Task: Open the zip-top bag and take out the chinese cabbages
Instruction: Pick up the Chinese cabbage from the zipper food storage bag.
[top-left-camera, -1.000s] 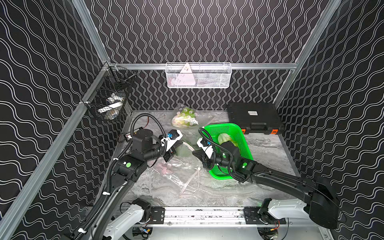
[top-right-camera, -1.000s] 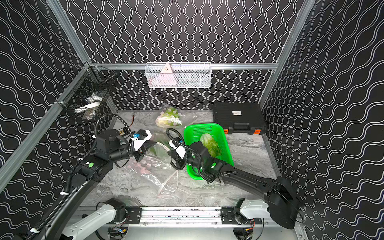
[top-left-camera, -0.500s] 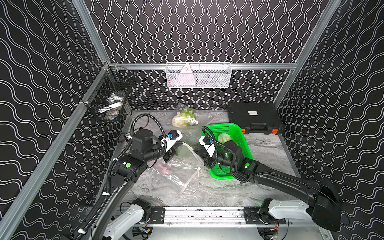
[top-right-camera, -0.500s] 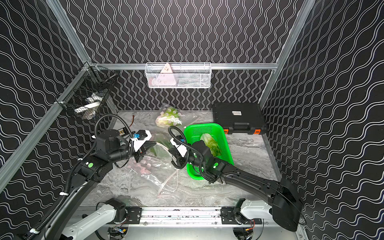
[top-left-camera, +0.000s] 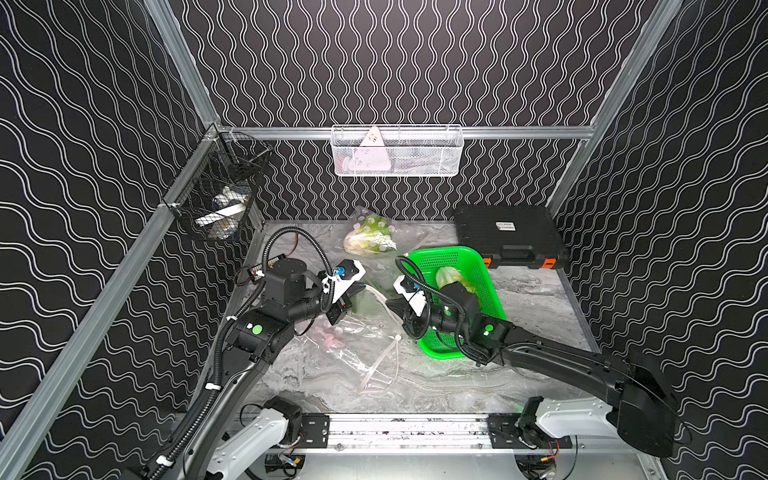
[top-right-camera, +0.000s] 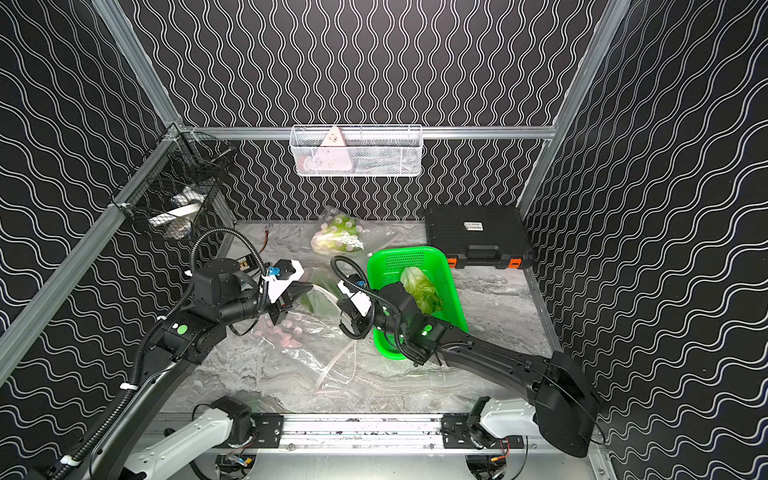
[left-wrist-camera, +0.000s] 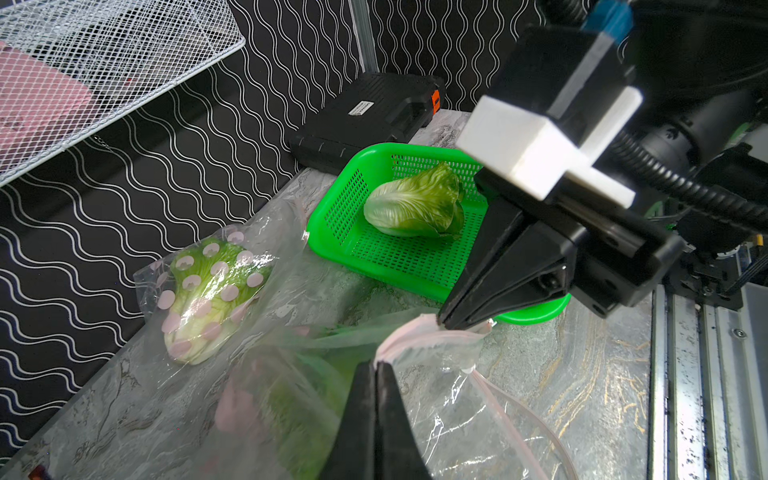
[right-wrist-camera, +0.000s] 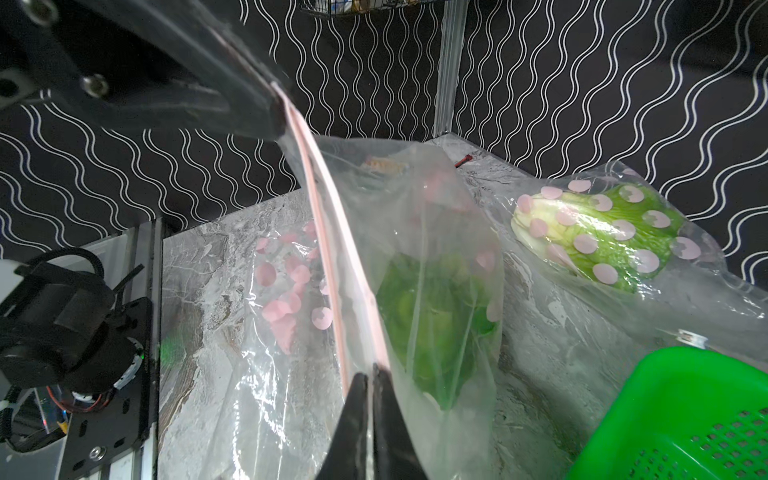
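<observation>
Left wrist view: just beside the green basket (left-wrist-camera: 395, 253), the left gripper (left-wrist-camera: 376, 365) and the right gripper (left-wrist-camera: 442, 322) are each closed tight on the pink seal (left-wrist-camera: 409, 334) of the zip-top bag (left-wrist-camera: 299, 390), a chinese cabbage (right-wrist-camera: 432, 316) inside it, so opening seems in hand; next they must pull apart.

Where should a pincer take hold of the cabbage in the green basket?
Pinch the cabbage across its narrower width, probably from above: it lies on its side in the basket, whose walls block a sideways approach.
</observation>
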